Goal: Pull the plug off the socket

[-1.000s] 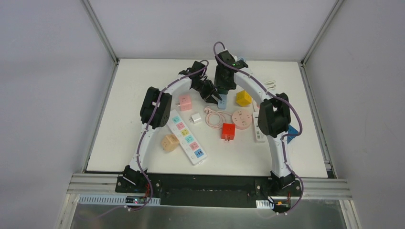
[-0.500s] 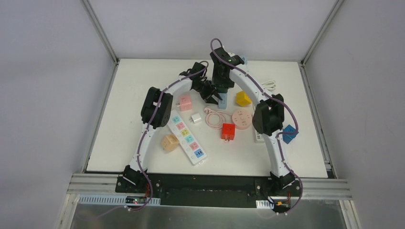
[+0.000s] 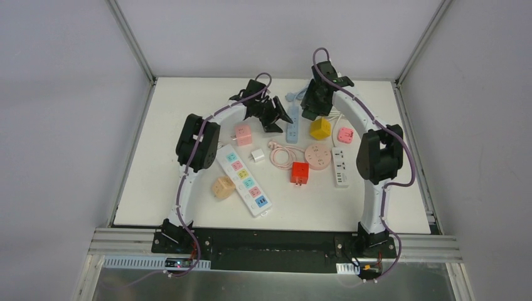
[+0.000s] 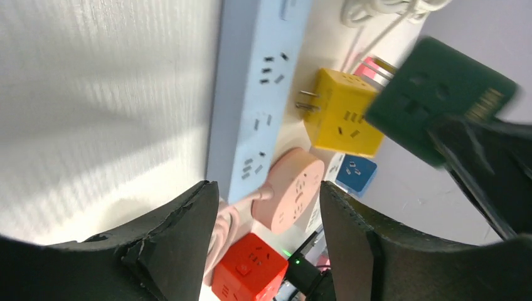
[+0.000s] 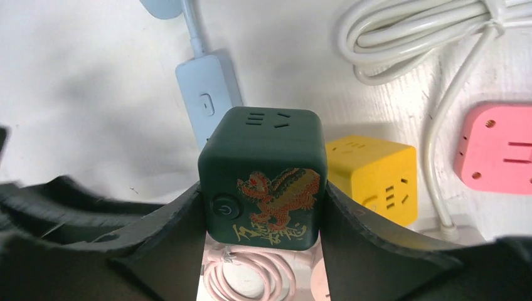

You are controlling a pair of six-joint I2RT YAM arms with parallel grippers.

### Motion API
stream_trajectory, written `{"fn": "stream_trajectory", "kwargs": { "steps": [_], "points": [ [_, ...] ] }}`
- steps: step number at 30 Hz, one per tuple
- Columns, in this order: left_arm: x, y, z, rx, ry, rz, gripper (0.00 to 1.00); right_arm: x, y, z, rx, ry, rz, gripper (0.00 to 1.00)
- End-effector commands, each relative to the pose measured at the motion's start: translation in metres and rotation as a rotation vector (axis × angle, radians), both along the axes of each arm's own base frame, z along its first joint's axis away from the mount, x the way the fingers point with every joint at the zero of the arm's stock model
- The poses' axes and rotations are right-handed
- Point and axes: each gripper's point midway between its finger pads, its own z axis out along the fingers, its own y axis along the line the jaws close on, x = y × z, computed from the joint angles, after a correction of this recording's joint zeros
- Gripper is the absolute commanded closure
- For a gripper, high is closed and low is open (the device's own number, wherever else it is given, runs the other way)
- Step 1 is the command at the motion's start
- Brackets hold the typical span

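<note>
The plug is a dark green cube (image 5: 263, 175) with a red-and-gold dragon print, and my right gripper (image 5: 262, 210) is shut on its two sides. It hangs in the air, clear of the light blue socket strip (image 5: 207, 100), which lies flat on the table. In the left wrist view the green cube (image 4: 439, 100) floats to the right of the blue strip (image 4: 257, 106). My left gripper (image 4: 265, 200) is open over the near end of that strip with nothing between its fingers. From above, the left gripper (image 3: 279, 119) and right gripper (image 3: 312, 108) flank the blue strip (image 3: 292, 130).
Around the strip lie a yellow cube (image 3: 320, 128), a pink round socket (image 3: 318, 157) with coiled cable, a red cube (image 3: 300, 172), a pink square adapter (image 3: 345, 134) and a white strip (image 3: 340, 168). A long multi-colour strip (image 3: 244, 179), pink cube (image 3: 243, 133) and orange cube (image 3: 223, 187) sit left. A white cable bundle (image 5: 426, 37) lies behind.
My right gripper has carried the green cube up and to the right, away from the blue strip. My left gripper has opened and drawn back slightly from the strip.
</note>
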Motion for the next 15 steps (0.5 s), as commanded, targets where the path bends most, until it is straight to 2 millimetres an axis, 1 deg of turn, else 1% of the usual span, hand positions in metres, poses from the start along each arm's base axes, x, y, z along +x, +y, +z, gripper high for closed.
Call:
{"fn": "stream_trajectory", "kwargs": {
  "steps": [1, 2, 3, 4, 7, 9, 11, 13, 15],
  "points": [
    [0.008, 0.023, 0.088, -0.025, -0.260, -0.025, 0.37, 0.008, 0.041, 0.048, 0.239, -0.146, 0.111, 0.93],
    [0.006, 0.031, 0.089, 0.002, -0.266, -0.020, 0.36, 0.007, 0.051, 0.052, 0.284, -0.152, 0.146, 0.92],
    [0.004, 0.041, 0.098, 0.029, -0.293, -0.008, 0.36, 0.005, 0.060, 0.054, 0.328, -0.149, 0.182, 0.90],
    [0.002, 0.051, 0.101, 0.057, -0.307, 0.003, 0.35, 0.002, 0.069, 0.053, 0.370, -0.137, 0.212, 0.89],
    [-0.009, 0.085, 0.106, 0.172, -0.350, 0.028, 0.32, -0.009, 0.093, 0.047, 0.461, -0.088, 0.278, 0.87],
    [-0.017, 0.112, 0.110, 0.257, -0.375, 0.061, 0.31, -0.016, 0.109, 0.042, 0.495, -0.072, 0.306, 0.86],
    [-0.026, 0.137, 0.113, 0.332, -0.403, 0.095, 0.29, -0.023, 0.122, 0.034, 0.509, -0.059, 0.316, 0.82],
    [-0.036, 0.157, 0.120, 0.389, -0.435, 0.126, 0.27, -0.027, 0.132, 0.024, 0.507, -0.037, 0.312, 0.75],
    [-0.048, 0.174, 0.127, 0.439, -0.464, 0.149, 0.26, -0.028, 0.140, 0.012, 0.500, -0.016, 0.297, 0.70]
  ]
}}
